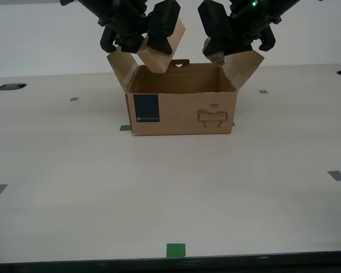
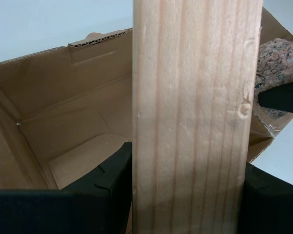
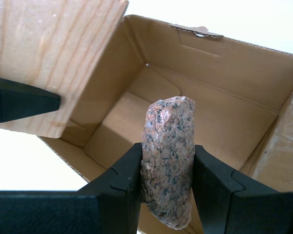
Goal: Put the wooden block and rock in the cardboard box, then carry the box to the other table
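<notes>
Wooden block [image 2: 195,122], rock [image 3: 168,165] held above cardboard box [image 1: 182,114] rim

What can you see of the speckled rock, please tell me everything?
The rough, pinkish-grey speckled rock looks like granite: elongated, lumpy, with black flecks. It stands roughly upright, clamped on two sides between the black jaws of my first gripper, with both ends sticking out. It hangs in the air above the open brown cardboard box and touches nothing else.

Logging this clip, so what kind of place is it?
Probably a robot lab or test bench: a bare pale table marked with tape squares, a plain white wall, and only a cardboard box, a wooden block and a rock as props.
</notes>
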{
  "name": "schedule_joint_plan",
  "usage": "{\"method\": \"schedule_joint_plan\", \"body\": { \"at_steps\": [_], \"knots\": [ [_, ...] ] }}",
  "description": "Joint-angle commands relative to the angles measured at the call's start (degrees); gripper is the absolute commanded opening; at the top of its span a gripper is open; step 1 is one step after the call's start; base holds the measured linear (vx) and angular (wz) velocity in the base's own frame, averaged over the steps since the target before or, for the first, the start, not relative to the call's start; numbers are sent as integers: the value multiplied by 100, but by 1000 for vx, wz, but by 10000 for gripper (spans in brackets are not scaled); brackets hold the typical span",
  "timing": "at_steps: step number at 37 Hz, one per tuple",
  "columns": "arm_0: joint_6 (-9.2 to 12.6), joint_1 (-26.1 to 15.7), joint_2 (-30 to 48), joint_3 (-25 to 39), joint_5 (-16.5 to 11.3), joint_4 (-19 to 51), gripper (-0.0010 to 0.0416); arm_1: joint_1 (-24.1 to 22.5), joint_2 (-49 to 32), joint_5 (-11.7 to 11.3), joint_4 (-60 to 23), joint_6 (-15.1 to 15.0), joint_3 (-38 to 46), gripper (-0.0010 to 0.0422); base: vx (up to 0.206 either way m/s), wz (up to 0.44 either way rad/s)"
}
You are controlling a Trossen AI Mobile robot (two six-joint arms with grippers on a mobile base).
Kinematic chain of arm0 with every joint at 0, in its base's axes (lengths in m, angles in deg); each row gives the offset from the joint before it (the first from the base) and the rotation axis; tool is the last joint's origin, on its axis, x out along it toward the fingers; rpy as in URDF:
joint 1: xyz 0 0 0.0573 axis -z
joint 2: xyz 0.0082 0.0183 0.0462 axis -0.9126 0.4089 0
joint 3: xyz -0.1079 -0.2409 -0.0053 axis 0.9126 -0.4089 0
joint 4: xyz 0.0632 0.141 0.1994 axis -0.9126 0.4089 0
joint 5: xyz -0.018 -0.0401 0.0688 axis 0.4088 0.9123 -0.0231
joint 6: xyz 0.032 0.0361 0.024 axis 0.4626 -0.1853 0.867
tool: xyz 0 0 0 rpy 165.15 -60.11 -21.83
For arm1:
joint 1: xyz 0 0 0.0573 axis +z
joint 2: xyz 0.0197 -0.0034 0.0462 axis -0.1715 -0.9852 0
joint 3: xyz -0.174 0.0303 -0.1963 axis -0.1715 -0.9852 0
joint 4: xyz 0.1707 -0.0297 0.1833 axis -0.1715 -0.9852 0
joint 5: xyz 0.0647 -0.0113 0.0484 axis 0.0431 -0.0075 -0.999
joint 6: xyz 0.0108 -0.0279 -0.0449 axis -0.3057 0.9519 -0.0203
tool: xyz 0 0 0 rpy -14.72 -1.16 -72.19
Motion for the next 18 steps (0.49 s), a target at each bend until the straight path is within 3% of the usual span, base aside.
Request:
{"method": "schedule_joint_plan", "body": {
  "at_steps": [1, 18],
  "knots": [
    [-2, -2, -7, 9, 26, -13, 41, -7, 4, 24, 24, 4, 9, 8, 0, 0],
    [0, -4, -7, 11, 26, -35, 133, -9, 4, 22, 22, -28, 9, 154, 0, 0]
  ]
}}
